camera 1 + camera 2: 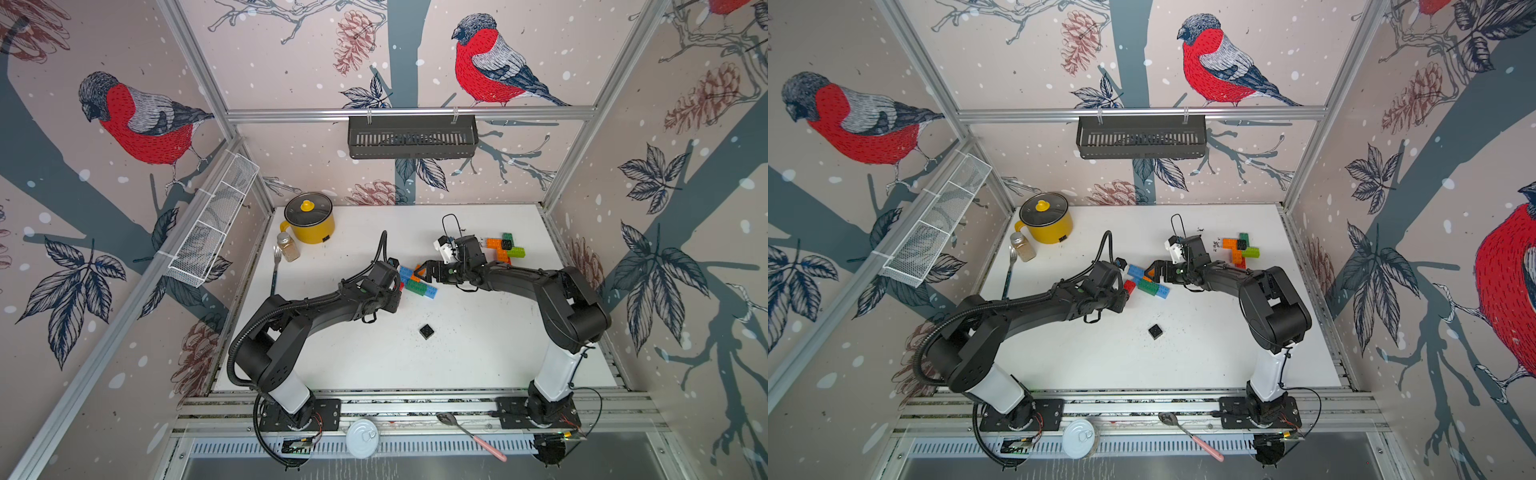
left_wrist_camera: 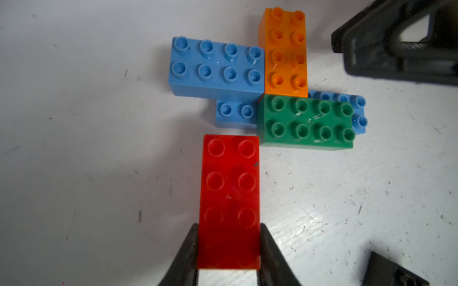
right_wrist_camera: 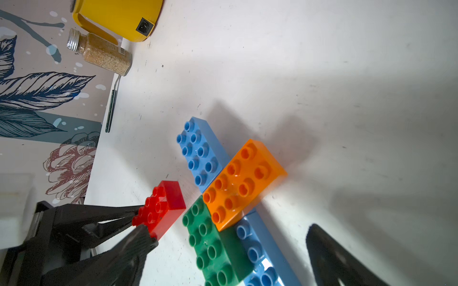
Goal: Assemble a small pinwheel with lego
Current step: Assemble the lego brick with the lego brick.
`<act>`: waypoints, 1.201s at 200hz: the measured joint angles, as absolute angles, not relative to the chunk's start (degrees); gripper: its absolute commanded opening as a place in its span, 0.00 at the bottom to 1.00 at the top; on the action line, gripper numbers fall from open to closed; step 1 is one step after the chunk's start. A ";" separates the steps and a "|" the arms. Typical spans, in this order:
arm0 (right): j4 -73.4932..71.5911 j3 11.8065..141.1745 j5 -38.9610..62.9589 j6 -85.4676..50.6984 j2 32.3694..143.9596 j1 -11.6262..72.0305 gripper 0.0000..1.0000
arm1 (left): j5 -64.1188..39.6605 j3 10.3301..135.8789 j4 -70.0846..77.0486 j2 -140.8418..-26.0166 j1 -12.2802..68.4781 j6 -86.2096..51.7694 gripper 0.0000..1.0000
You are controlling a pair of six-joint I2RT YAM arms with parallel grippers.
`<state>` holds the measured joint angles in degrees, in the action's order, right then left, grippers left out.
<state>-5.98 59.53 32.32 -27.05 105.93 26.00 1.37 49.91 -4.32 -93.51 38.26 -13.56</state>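
A partly built lego cluster [image 1: 419, 283] lies mid-table. In the left wrist view it shows a blue brick [image 2: 215, 66], an orange brick [image 2: 285, 52] and a green brick [image 2: 307, 121], all sitting on lower blue bricks [image 2: 235, 114]. My left gripper [image 2: 229, 225] is shut on a red brick [image 2: 230, 188] [image 1: 1129, 286], whose free end sits just short of the lower blue studs, beside the green brick. My right gripper [image 1: 424, 270] [image 3: 230, 247] hangs open over the cluster from the other side. A loose black square [image 1: 427, 331] lies nearer the front.
An assembled pinwheel [image 1: 505, 247] of orange, green, lime and red bricks sits at the back right. A yellow pot [image 1: 309, 218], a spice jar [image 1: 288, 246] and a fork [image 1: 275, 270] stand at the back left. A can lid [image 1: 361, 436] and a spoon [image 1: 469, 434] lie on the front rail.
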 measured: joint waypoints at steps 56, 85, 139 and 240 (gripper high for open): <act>-4.45 60.93 32.86 -26.59 108.03 26.79 0.99 | 1.50 52.86 -3.79 -96.44 38.28 -13.13 0.12; -4.43 61.41 33.04 -26.11 108.64 27.07 0.99 | 1.48 54.39 -3.73 -98.32 38.35 -13.13 0.12; -3.36 62.22 33.01 -25.30 109.71 27.29 0.99 | 1.50 55.79 -3.77 -99.74 38.70 -12.43 0.11; -0.67 65.73 30.30 -23.99 112.14 28.58 0.99 | 1.63 59.29 -5.37 -102.65 39.48 -11.99 0.11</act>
<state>-0.67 65.73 30.30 -23.99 112.14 28.58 1.63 59.29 -5.37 -102.65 39.48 -11.99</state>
